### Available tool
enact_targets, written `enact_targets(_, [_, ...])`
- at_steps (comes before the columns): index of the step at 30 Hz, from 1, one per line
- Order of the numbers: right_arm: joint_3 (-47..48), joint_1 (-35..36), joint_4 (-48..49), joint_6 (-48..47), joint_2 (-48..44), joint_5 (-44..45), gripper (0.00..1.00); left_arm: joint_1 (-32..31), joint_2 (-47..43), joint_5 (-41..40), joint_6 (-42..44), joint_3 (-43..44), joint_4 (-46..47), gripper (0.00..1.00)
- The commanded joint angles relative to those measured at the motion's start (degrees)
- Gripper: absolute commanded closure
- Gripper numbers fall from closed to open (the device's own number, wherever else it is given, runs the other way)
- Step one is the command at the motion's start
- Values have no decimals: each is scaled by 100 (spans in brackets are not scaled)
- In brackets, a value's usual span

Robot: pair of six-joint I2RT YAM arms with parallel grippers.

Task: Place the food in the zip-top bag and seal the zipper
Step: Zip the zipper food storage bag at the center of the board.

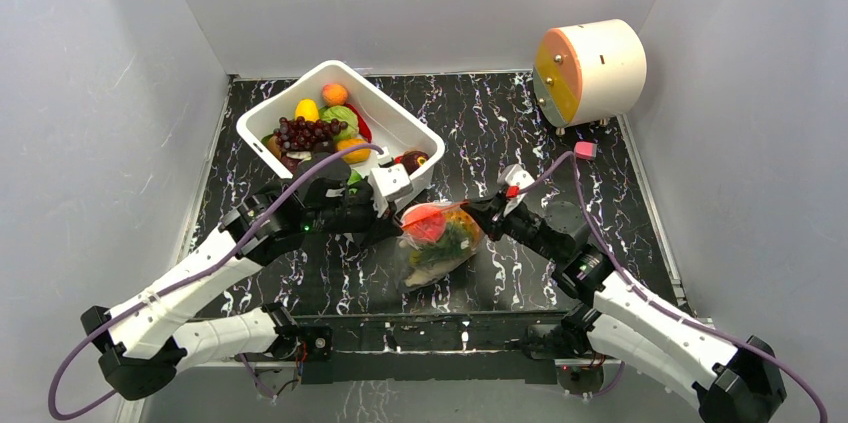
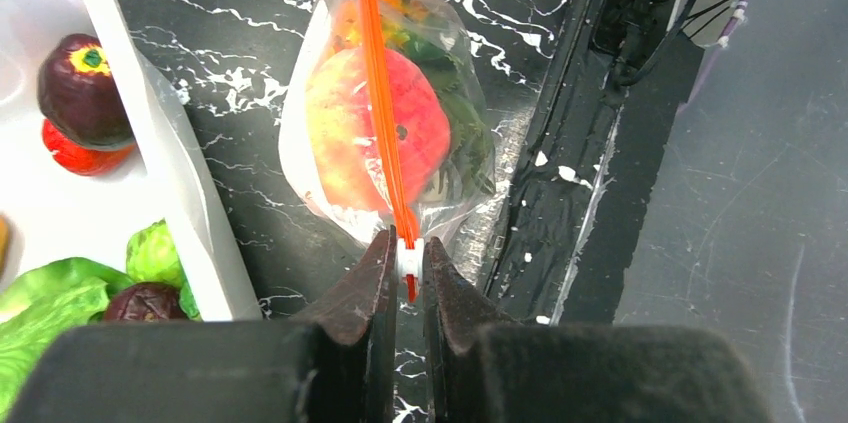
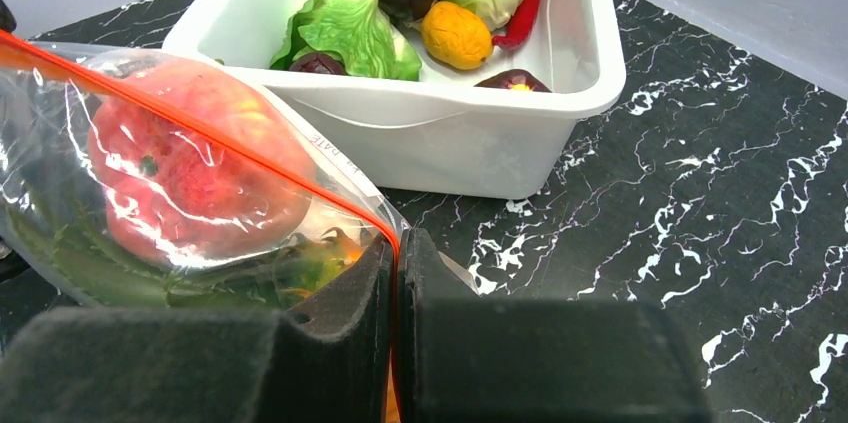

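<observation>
Two grippers hold one zip-top bag by its zipper, just beside the near right corner of the white tub, on the side toward the arm bases.

1. Left gripper: jaws closed to a narrow slit, pinching the end of the zipper nearer the tub; a small white piece sits on the strip between the fingertips.
2. Right gripper: jaws fully closed on the zipper end farther from the tub; the red strip runs straight into the seam between its fingers.
3. Zipper: stretched in a straight line between the two grippers, uppermost on the bag; whether it is sealed along its full length cannot be told.
4. Bag body: hangs below the zipper, away from the tub; whether its lower end rests on the black marbled counter cannot be told.
5. Food in the bag: a red-and-pink round fruit just under the zipper; dark greens and an orange piece behind it.
6. Food in the tub: purple grapes, lettuce, a red chilli and several other pieces.
7. Orange-faced white drum: well apart from the tub, at the far right corner of the counter.
</observation>
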Motion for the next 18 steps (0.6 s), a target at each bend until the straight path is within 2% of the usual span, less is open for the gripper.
enact_targets(1, [320,-233,-650,-251,-192,987,100,-5,-442,-52,273,84,-468,100])
enact_targets(6, [949,-232,-1508,-546,-617,1550,100,-7,-430,-211,726,194,256,100])
enact_targets(9, [1493,-235,-2158,-905,-694,1760,100,-1,-127,-144,1005,465,613,100])
enact_targets(13, [2141,-236,-2988,-1121,-596,1887,100,-5,387,-118,1303,946,633,100])
enact_targets(18, [2390,-236,-3370,-1239,-828,2632,100,-4,691,-114,1286,916,601,100])
